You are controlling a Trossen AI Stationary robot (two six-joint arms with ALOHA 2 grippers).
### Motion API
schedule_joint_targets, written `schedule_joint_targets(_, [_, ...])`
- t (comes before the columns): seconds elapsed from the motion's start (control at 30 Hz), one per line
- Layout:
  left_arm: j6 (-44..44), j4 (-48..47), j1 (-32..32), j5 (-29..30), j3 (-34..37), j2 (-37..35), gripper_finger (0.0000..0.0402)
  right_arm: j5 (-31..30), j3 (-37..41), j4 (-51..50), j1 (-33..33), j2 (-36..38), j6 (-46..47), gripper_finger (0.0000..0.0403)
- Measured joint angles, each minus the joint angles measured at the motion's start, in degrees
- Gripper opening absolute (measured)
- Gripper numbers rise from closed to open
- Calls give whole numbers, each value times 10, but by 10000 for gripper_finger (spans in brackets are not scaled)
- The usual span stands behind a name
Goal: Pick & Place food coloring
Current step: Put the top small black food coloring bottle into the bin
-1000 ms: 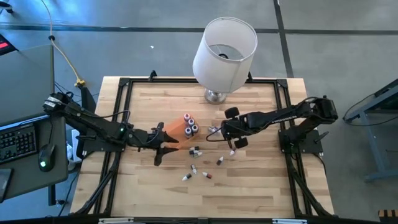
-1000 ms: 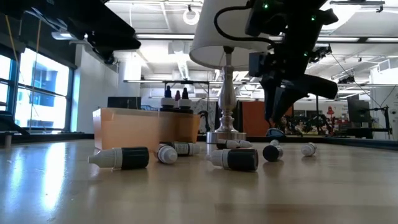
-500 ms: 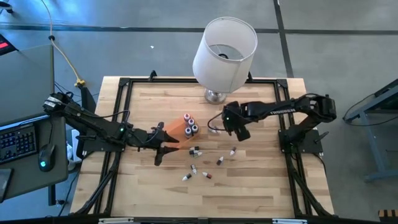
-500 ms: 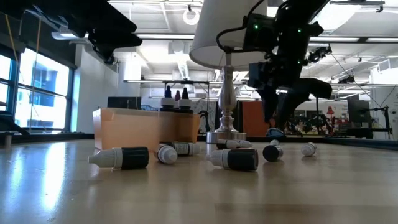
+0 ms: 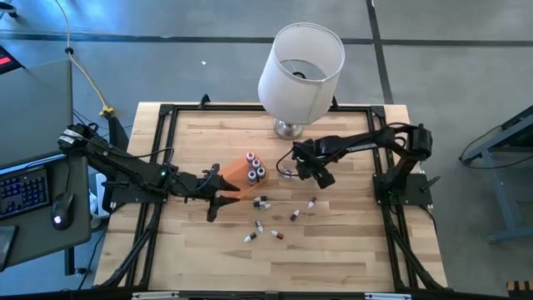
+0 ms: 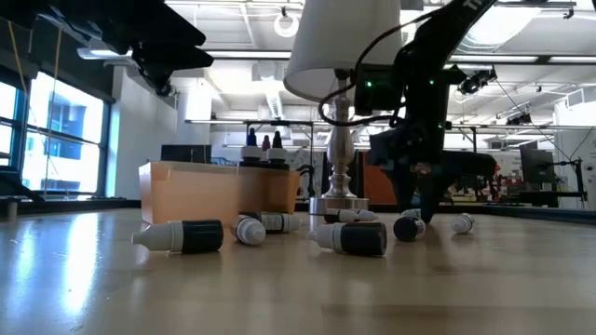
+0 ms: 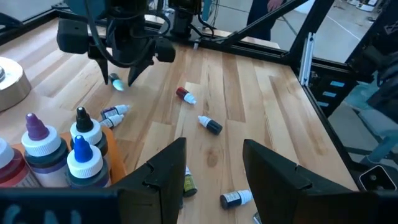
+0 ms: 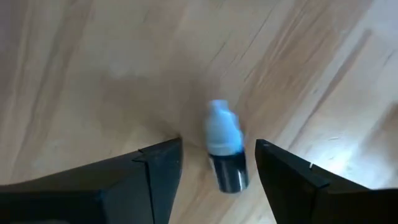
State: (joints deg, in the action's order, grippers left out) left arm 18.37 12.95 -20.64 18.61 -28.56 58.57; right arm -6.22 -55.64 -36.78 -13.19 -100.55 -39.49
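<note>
Several tiny food coloring bottles (image 5: 261,202) lie on their sides on the wooden table, and four more stand upright in the orange tray (image 5: 235,172). My right gripper (image 8: 217,169) is open and low over the table, right of the tray. Its fingers stand on either side of a lying bottle with a pale blue cap and a dark body (image 8: 222,149) without touching it. The left wrist view shows that gripper (image 7: 122,73) over the same bottle (image 7: 115,81). My left gripper (image 7: 214,177) is open and waits just left of the tray (image 5: 212,194).
A big white lampshade lamp (image 5: 301,62) stands on its metal base at the table's far edge, close behind my right gripper. A black frame (image 5: 166,112) runs round the table. Bare wood (image 5: 350,242) lies near and right of the scattered bottles.
My right gripper has moved only a little sideways. It has come down from well above the bottles to just over the table. The bottles and my left arm have stayed put.
</note>
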Motion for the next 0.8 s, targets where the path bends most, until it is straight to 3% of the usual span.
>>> schedule_joint_targets(0.23, [0,0,0,0,0,0,159,20,0,7,-4,-12,5,176])
schedule_joint_targets(0.6, [0,-5,0,-1,0,0,159,38,2,1,0,-8,180,64])
schedule_joint_targets(0.8, [-1,-6,0,-1,0,0,159,81,4,28,30,17,277,74])
